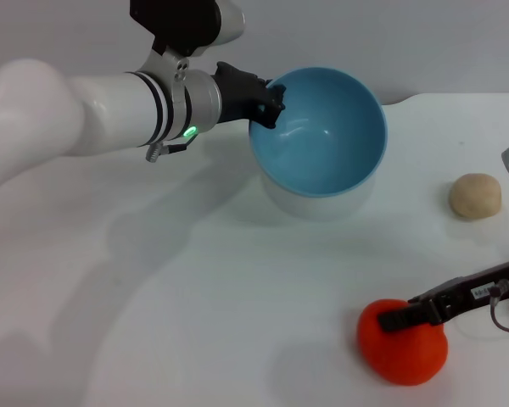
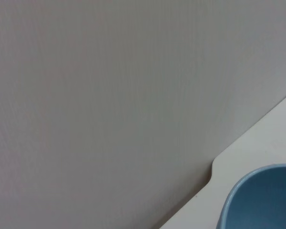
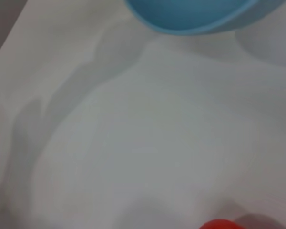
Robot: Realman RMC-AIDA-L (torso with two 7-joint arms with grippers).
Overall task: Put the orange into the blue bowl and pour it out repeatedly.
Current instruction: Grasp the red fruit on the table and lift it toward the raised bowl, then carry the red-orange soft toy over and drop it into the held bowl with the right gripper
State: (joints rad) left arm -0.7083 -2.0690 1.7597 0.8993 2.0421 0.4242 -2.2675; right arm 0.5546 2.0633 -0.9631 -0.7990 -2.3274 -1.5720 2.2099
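A white table [image 1: 195,297] holds everything. The left gripper [image 1: 267,97] is clamped on the rim of the empty, tilted blue bowl [image 1: 322,127]. At the near right, the right gripper [image 1: 399,320] touches the orange [image 1: 403,348]; whether it grips is unclear. Next, likely lift the orange into the bowl.

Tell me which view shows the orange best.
The head view: the whole orange lies on the table, with the right gripper on its top. The right wrist view catches only a red sliver at the picture's edge. The left wrist view shows none of it, only the bowl's rim.
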